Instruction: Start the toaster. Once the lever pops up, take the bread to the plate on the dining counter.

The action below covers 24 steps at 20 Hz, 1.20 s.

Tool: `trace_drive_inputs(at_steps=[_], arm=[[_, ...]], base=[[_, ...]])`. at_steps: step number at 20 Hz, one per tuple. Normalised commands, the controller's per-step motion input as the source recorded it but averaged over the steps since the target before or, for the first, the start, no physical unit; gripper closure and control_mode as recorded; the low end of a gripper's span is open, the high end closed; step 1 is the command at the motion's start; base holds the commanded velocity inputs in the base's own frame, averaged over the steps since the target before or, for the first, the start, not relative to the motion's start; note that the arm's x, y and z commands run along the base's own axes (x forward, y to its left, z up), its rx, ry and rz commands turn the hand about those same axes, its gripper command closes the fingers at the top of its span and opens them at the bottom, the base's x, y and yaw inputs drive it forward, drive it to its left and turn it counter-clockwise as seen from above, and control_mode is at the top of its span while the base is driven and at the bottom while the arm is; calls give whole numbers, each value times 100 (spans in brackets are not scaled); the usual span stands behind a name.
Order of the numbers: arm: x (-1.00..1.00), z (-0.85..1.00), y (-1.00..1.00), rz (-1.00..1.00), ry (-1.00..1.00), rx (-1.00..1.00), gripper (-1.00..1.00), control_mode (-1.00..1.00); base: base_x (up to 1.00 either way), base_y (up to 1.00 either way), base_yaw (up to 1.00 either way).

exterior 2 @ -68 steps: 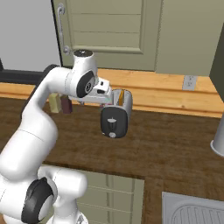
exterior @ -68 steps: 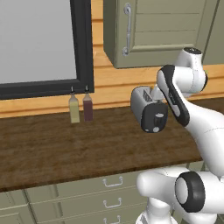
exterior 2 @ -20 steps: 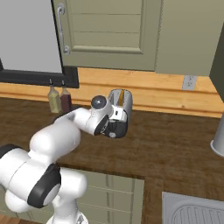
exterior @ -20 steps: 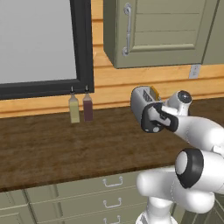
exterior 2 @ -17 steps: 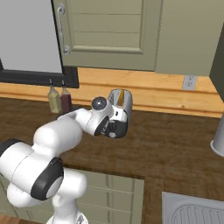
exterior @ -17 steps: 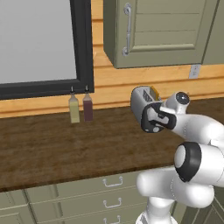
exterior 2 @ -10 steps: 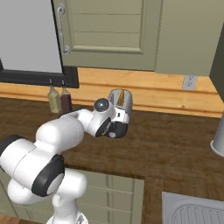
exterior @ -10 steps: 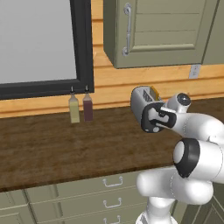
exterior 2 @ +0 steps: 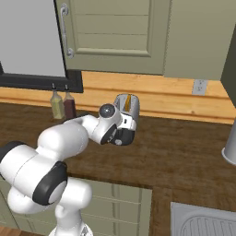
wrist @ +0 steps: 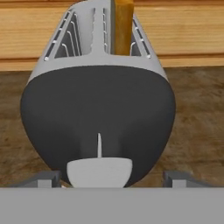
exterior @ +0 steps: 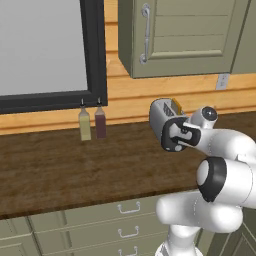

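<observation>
Gripper (wrist: 111,186): held close against the black end panel of the toaster (wrist: 98,109), a finger tip at each lower corner of the hand view, well apart, holding nothing. Between them, the light flat-topped lever (wrist: 99,172), with a thin pale slit above it. Lever: in view, low by the hand. Bread (wrist: 122,27): golden-tan slice standing upright in the right-hand slot, top edge proud of the toaster; left slot vacant. Toaster stands on the dark wood worktop (exterior: 75,170), near the wooden back wall, well right of two small bottles (exterior: 92,124). Step in hand, as judged: starting the toaster. Next move calls for pressing the slider tab straight down, without shoving the toaster back.
</observation>
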Motion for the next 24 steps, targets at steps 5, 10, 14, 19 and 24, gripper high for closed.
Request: trace_drive_inputs(at_steps=[5, 10, 14, 19, 24], arm=[[0, 0, 0, 0, 0, 0, 100, -100], [0, 0, 0, 0, 0, 0, 100, -100], [0, 0, 0, 0, 0, 0, 100, -100], [0, -20, 0, 0, 3, -1, 100, -100], [0, -40, 0, 0, 8, -5, 100, -100]], base=[[0, 0, 0], [0, 0, 0], [0, 0, 0], [0, 0, 0], [0, 0, 0]])
